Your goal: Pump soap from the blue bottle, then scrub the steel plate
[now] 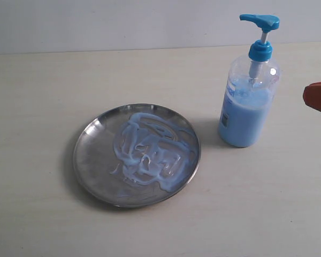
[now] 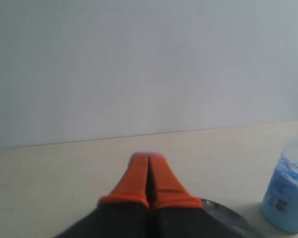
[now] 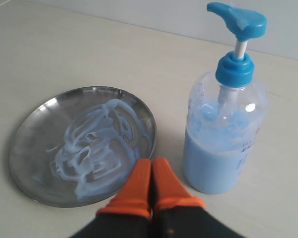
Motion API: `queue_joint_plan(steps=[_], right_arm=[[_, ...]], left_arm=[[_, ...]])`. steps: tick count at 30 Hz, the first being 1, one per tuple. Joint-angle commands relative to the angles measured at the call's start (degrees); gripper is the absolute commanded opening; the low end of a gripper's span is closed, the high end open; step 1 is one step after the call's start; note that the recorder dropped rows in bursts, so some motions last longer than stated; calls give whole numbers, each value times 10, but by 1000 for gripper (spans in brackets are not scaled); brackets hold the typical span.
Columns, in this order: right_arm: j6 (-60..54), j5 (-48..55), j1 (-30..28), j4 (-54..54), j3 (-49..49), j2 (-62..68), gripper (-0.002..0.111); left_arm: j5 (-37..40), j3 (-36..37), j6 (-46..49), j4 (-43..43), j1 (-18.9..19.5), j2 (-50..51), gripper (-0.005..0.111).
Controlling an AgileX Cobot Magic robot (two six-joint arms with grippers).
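The round steel plate (image 1: 91, 160) lies on the table, its middle and right side smeared with swirls of pale blue soap (image 1: 147, 152). To its right stands the blue bottle (image 1: 247, 110), upright, its blue pump head up. My right gripper (image 3: 151, 161) is shut and empty, its orange fingers hovering to the right of the blue bottle (image 3: 221, 148); the soap (image 3: 92, 148) shows beside it. An orange tip (image 1: 318, 97) shows at the exterior view's right edge. My left gripper (image 2: 149, 157) is shut and empty, with the blue bottle (image 2: 290, 191) off to one side.
The pale tabletop (image 1: 37, 85) stretches around the plate and bottle, ending at a plain light wall (image 1: 123, 21) behind.
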Motion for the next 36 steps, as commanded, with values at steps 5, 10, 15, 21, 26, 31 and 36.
queue_joint_plan(steps=[5,10,15,21,26,31,36], right_arm=[[-5,-1,0,-3,-1,-2,0],[-5,-1,0,-3,-1,-2,0],[-5,-1,0,-3,-1,-2,0],[-4,-1,0,-3,-1,-2,0],[-5,-1,0,-3,-1,-2,0],[-4,-1,0,-3,-1,-2,0],[-4,-6,0,-3,-1,-2,0]], left_arm=[[-14,104,-33,12,87,-90,0],[-13,153,-44,12,120,-136,0],[-12,202,-44,12,151,-187,0],[-7,227,-60,12,172,-232,0],[16,227,-61,12,175,-245,0],[26,227,-57,12,175,-246,0],[26,227,-57,12,175,-246,0]])
